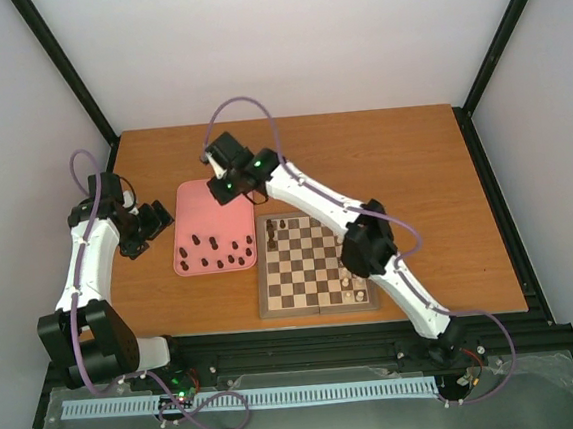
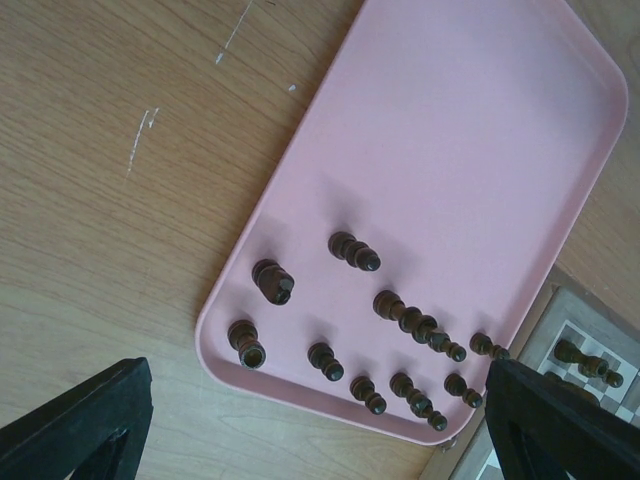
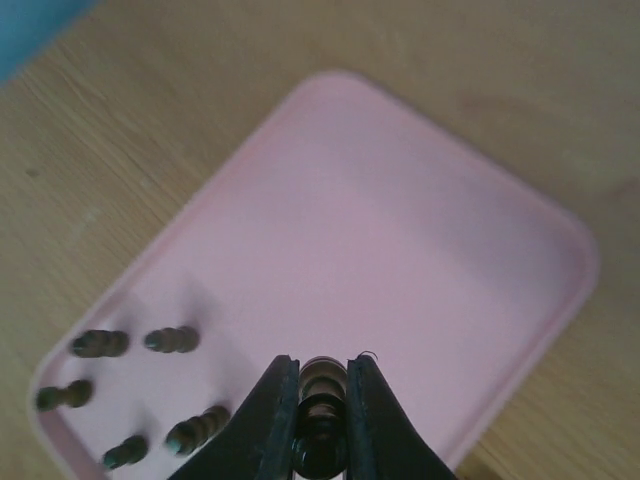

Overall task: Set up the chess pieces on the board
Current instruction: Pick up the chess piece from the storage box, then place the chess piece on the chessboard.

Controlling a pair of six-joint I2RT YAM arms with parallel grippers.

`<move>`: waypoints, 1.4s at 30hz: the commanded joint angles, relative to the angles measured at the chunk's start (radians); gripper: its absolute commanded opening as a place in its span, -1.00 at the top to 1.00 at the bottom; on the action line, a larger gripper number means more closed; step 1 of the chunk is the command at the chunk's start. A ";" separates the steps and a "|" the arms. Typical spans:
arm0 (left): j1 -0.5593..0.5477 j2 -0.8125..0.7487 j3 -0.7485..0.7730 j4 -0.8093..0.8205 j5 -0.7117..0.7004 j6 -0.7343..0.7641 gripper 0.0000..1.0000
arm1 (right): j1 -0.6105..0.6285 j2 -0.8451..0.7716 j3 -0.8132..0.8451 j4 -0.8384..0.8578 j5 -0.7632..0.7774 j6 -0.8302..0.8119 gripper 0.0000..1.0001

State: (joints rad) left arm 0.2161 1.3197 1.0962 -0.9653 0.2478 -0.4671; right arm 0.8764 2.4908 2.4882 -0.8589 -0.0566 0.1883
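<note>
Right pincer (image 3: 322, 440) pinches a dark brown chess piece (image 3: 322, 378) over the pink rectangular tray (image 3: 420, 230), whose far half lies open; left pincer (image 2: 312, 400), spread, hangs beside its left edge.

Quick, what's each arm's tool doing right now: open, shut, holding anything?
Left tool: open, holding nothing.
Right tool: closed on a dark chess piece, above the pink tray.
</note>
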 commanded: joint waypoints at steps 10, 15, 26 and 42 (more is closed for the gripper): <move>-0.001 -0.001 0.005 0.021 0.010 -0.010 -0.85 | 0.036 -0.578 -0.745 -0.030 0.070 0.117 0.94; -0.001 0.003 0.005 0.022 0.010 -0.008 -0.85 | 0.084 -0.650 -0.872 0.010 0.098 0.153 0.94; -0.003 -0.002 -0.003 0.022 0.002 -0.009 -0.85 | 0.137 -0.634 -0.991 0.130 0.180 0.216 0.94; -0.004 -0.011 -0.015 0.022 0.001 -0.007 -0.86 | 0.138 -0.629 -1.062 0.235 0.198 0.217 0.94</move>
State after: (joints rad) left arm 0.2161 1.3201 1.0794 -0.9581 0.2535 -0.4675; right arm 1.0088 1.8774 1.4425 -0.6731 0.1318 0.3912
